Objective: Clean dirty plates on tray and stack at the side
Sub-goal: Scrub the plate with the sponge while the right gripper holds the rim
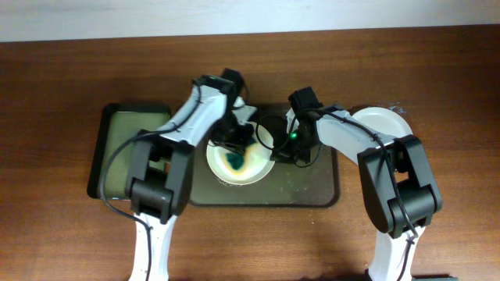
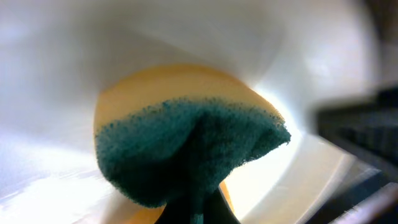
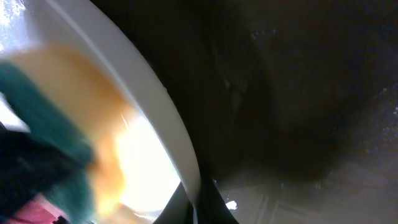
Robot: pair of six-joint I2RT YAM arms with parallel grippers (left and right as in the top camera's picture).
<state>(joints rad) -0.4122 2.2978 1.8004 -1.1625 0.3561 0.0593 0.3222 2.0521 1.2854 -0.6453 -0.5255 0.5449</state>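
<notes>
A white plate lies on the dark tray. My left gripper is shut on a yellow sponge with a green scouring side and presses it into the plate's inside. My right gripper is shut on the plate's right rim; the sponge shows blurred at the left of that view. A second white plate sits on the table to the right of the tray. A third plate is not visible.
A smaller black-rimmed tray with a greenish inside lies left of the dark tray. The dark tray's wet surface fills the right wrist view. The wooden table surrounds everything.
</notes>
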